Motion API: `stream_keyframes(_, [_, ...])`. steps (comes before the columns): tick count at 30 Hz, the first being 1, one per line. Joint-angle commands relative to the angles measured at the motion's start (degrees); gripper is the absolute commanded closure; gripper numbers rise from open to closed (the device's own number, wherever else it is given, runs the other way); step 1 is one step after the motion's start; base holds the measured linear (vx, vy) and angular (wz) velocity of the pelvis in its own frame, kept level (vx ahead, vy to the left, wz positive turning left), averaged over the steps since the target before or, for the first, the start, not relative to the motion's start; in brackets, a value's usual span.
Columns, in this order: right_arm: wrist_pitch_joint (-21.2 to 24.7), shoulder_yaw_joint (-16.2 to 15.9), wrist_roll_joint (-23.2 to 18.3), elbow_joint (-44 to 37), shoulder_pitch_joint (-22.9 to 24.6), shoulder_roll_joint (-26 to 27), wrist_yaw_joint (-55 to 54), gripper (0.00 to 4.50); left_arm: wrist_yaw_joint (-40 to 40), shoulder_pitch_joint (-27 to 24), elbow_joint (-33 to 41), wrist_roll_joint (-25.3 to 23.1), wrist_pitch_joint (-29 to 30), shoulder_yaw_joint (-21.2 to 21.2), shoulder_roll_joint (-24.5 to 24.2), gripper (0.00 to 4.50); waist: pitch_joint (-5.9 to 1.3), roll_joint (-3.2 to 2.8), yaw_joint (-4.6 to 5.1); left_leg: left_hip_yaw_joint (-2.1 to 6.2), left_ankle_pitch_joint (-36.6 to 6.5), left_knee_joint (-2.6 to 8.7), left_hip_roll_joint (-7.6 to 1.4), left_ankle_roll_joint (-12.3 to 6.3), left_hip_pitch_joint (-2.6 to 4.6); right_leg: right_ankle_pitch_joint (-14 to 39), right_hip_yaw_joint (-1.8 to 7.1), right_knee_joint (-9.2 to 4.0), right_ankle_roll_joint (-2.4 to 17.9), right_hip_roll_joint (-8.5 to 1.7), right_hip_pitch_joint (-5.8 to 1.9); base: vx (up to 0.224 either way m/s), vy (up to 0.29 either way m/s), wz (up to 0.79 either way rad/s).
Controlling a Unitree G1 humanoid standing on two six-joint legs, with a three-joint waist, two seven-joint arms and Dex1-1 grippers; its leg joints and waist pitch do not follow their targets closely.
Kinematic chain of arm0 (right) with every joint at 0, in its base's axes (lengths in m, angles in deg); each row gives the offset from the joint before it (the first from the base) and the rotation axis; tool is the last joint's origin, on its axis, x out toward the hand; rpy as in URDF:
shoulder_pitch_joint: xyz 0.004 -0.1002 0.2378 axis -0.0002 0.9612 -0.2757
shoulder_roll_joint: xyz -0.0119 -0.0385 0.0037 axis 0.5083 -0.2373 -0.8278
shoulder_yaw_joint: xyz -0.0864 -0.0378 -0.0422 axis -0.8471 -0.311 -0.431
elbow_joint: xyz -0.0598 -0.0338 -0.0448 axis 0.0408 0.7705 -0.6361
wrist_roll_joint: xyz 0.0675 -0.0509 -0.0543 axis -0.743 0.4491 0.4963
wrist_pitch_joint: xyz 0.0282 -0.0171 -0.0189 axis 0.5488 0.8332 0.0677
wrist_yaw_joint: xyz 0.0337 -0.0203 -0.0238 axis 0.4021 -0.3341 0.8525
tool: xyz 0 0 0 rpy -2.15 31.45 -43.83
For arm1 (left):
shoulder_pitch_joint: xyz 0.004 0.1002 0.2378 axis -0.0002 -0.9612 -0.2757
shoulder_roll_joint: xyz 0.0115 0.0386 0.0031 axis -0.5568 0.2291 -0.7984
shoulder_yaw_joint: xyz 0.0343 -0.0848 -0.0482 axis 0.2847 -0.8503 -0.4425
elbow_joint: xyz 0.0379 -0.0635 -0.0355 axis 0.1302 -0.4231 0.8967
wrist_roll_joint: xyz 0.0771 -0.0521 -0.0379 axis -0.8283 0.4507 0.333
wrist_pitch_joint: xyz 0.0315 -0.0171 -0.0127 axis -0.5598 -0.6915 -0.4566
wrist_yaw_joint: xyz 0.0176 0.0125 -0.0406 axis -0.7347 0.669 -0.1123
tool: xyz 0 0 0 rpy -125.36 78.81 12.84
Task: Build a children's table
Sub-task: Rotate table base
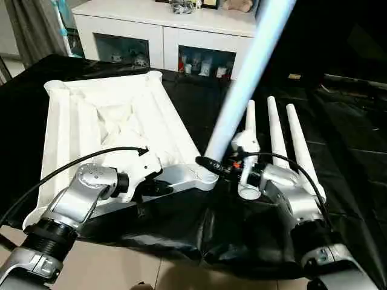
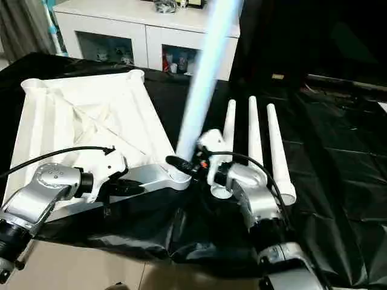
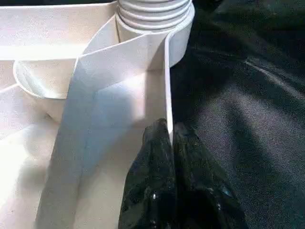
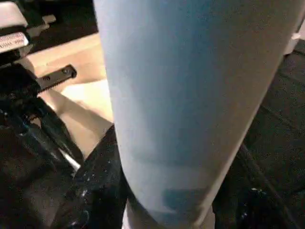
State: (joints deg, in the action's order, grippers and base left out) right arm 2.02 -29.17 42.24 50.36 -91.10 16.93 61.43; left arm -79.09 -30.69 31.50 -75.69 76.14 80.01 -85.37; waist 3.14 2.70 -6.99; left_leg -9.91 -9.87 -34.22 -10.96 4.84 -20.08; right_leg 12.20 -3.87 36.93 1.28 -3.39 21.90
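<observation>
The tabletop [image 1: 115, 121] is lying upside down on the black sheet [image 1: 338, 121] covering the work surface, its ribbed underside facing up and its near right corner socket [image 2: 178, 176] sitting between the two arms. The left gripper [image 3: 171, 138] is pinching the thin outer wall of the tabletop just beside that socket, its fingers closed almost fully on the wall and steadying the part. The right gripper [image 4: 162, 191] is holding one leg [image 1: 254, 66] near its thick end, the fingers standing about half open around the tube. This leg is rising steeply toward the camera, and its lower end is standing at the socket; whether the threads are engaging yet is not clear, since the gripper is hiding the joint. Three further legs [image 2: 254, 139] are lying side by side on the sheet to the right of the tabletop, untouched. A white cabinet [image 1: 163, 24] is standing at the far side. Judged from this, assembly is at an early stage: the first leg is being fitted, and three remain.
</observation>
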Motion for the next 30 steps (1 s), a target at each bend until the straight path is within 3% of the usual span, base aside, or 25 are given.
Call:
stream_keyframes(1, [4.2,-1.7,2.4,4.2,0.7,-0.5,-0.6,2.64,0.6,-0.1,-0.2,-1.0,-0.8,0.0,0.1,4.5,-2.74,-0.71,0.33,1.39,-20.5,5.22,-2.66,0.99,0.74,24.4,3.56,-6.39,7.7,-5.45,-1.08,0.0,0.0,0.0])
stream_keyframes(4, [4.9,-1.6,2.3,4.4,0.3,-0.5,-0.5,2.64,0.7,-0.1,-0.1,-1.0,-0.8,0.0,0.1,4.5,-2.69,-0.74,0.46,1.46,-21.6,5.26,-2.64,1.29,0.8,25.1,3.53,-6.47,7.4,-5.46,-0.97,0.0,0.0,0.0])
stream_keyframes(5, [5.4,-1.8,2.5,4.9,-0.1,-0.6,-0.3,2.64,0.7,0.0,-0.2,-1.1,-0.7,0.0,0.2,4.5,-2.68,-1.36,0.39,1.54,-22.1,5.25,-2.62,1.47,0.88,25.3,3.56,-6.49,7.4,-5.52,-0.89,0.0,0.0,0.0])
stream_keyframes(6, [5.7,-2.0,2.6,5.2,-0.4,-0.7,-0.1,2.64,0.8,0.1,-0.3,-1.0,-0.6,0.0,0.3,4.5,-2.64,-0.96,0.6,1.5,-22.8,5.24,-2.58,1.47,0.9,26.1,3.53,-6.67,7.3,-5.46,-0.87,0.0,0.0,0.0])
stream_keyframes(7, [5.7,-2.4,3.0,5.7,-0.9,-1.0,0.2,2.64,0.7,0.3,-0.5,-1.0,-0.4,0.0,0.4,4.5,-2.64,-1.41,0.66,1.54,-23.4,5.21,-2.59,1.7,1.05,26.7,3.55,-6.82,7.3,-5.5,-0.72,0.0,0.0,0.0])
stream_keyframes(18, [5.6,-2.5,3.5,5.8,-0.7,-1.6,-0.4,2.64,2.0,1.9,-3.4,-1.6,0.2,-0.3,1.4,4.5,-2.56,-1.63,0.81,1.68,-25.5,5.35,-2.61,1.87,1.26,28.1,3.49,-7.14,7.0,-5.39,-0.5,0.0,0.0,0.0])
stream_keyframes(21, [5.7,-1.6,3.8,6.5,-0.5,0.3,-5.3,2.64,5.3,2.8,-5.1,-2.0,2.6,-1.0,3.1,4.5,-2.43,-1.69,0.94,1.7,-26.1,5.38,-2.6,2.16,1.41,29.8,3.46,-7.35,6.7,-5.44,-0.26,0.0,0.0,0.0])
stream_keyframes(22, [5.8,-1.0,3.9,7.0,-0.5,1.3,-7.9,2.64,6.6,3.2,-5.7,-2.2,3.7,-1.3,4.0,4.5,-2.32,-1.66,1.04,1.69,-26.9,5.31,-2.49,2.34,1.69,31.7,3.37,-7.69,6.2,-5.46,-0.01,0.0,0.0,0.0])
stream_keyframes(23, [6.2,0.0,4.1,8.3,-0.7,3.2,-12.7,2.64,9.9,4.2,-7.2,-2.6,5.6,-1.7,6.1,4.5,-2.3,-1.17,1.12,1.79,-27.3,5.22,-2.32,2.46,2.0,34.2,3.12,-7.95,5.5,-5.55,0.14,0.0,0.0,0.0])
stream_keyframes(25, [6.7,1.1,4.7,10.8,-1.5,6.1,-19.8,2.64,14.7,6.0,-9.4,-3.4,8.6,-2.1,9.5,4.5,-2.25,-1.39,1.27,1.98,-28.2,5.2,-2.23,2.47,2.21,37.3,2.75,-8.64,4.1,-5.76,0.13,-0.028,0.002,0.0])
stream_keyframes(26, [6.8,1.2,4.7,11.0,-1.6,6.2,-20.2,2.64,15.0,6.2,-9.6,-3.4,8.8,-2.1,9.7,4.5,-2.3,-1.12,1.39,2.15,-28.3,5.33,-2.22,2.43,2.23,38.1,2.47,-8.8,3.6,-5.86,0.04,0.0,0.0,0.0])
stream_keyframes(27, [6.8,1.2,4.7,11.0,-1.6,6.2,-20.2,2.64,15.0,6.2,-9.6,-3.4,8.8,-2.1,9.7,4.5,-2.24,-1.25,1.45,2.2,-28.7,5.49,-2.26,2.45,2.18,38.3,2.42,-9.0,3.3,-5.86,-0.01,0.0,0.0,0.0])
stream_keyframes(28, [7.3,2.7,4.3,15.3,-3.8,9.8,-27.3,2.64,20.2,8.9,-12.7,-4.4,12.0,-2.1,14.0,4.5,-2.22,-0.28,1.82,2.03,-28.8,5.68,-2.37,2.22,2.15,38.0,2.22,-9.3,2.9,-5.72,-0.13,0.0,0.0,0.0])
stream_keyframes(29, [7.3,4.3,3.4,17.7,-5.5,11.7,-31.3,2.64,22.7,10.6,-14.7,-5.0,13.0,-1.9,16.4,4.5,-2.01,-0.86,1.93,2.05,-30.1,5.59,-2.18,2.63,3.07,39.0,1.75,-9.67,2.8,-5.66,0.41,0.0,0.0,0.0])
stream_keyframes(30, [7.3,4.3,3.4,17.7,-5.5,11.7,-31.3,2.64,22.7,10.6,-14.7,-5.0,13.0,-1.9,16.4,4.5,-1.97,-1.02,1.89,2.21,-31.8,5.42,-2.14,2.94,3.75,39.8,1.22,-10.12,2.4,-5.57,0.65,-0.063,0.053,-0.06])
